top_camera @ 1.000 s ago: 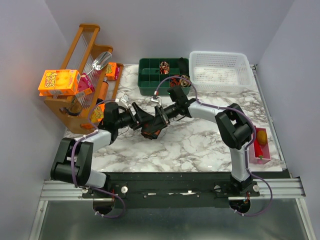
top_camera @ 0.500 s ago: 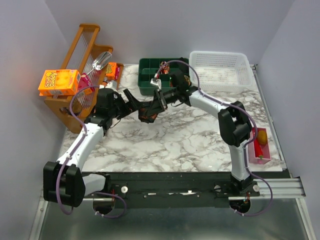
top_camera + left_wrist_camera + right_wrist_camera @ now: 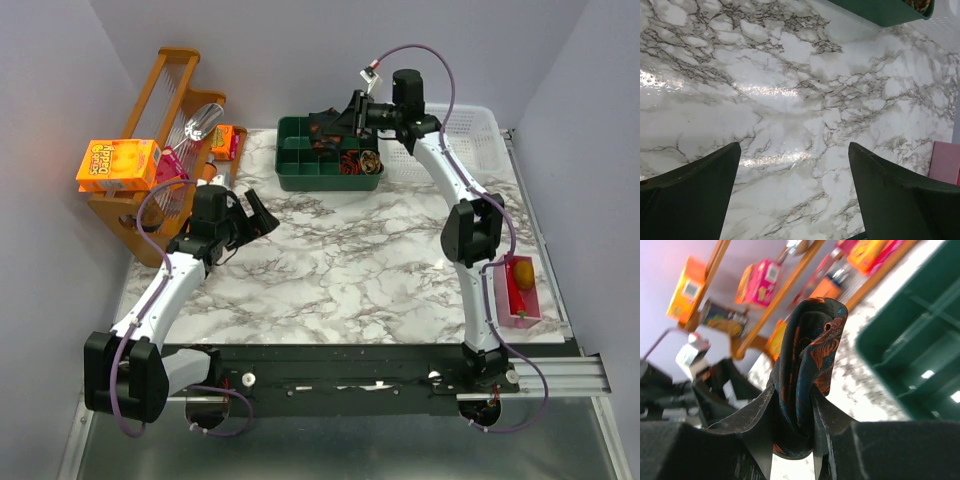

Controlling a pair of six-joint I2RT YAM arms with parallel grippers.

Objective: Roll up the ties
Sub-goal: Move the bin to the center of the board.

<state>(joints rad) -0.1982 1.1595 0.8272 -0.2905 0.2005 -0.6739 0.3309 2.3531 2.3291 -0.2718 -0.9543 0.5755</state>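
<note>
A rolled tie (image 3: 807, 355), dark navy with orange-red pattern, sits pinched between my right gripper's (image 3: 794, 390) fingers. From above, that gripper (image 3: 333, 122) holds the tie (image 3: 320, 124) over the back of the green compartment tray (image 3: 296, 178). Other coiled ties (image 3: 358, 161) lie in the tray's right compartments. My left gripper (image 3: 255, 212) hovers open over bare marble at the left. In its wrist view the gripper (image 3: 792, 150) has nothing between its fingers, and the tray's corner (image 3: 880, 10) shows at the top.
A white mesh basket (image 3: 440, 140) stands right of the green tray. A wooden rack (image 3: 170, 150) with snack boxes fills the back left. A pink tray (image 3: 520, 290) holding a yellow-orange item sits at the right edge.
The right gripper has carried the rolled tie from the table's middle up and back over the green tray. The left gripper let go, opened wide and drew back to the left.
</note>
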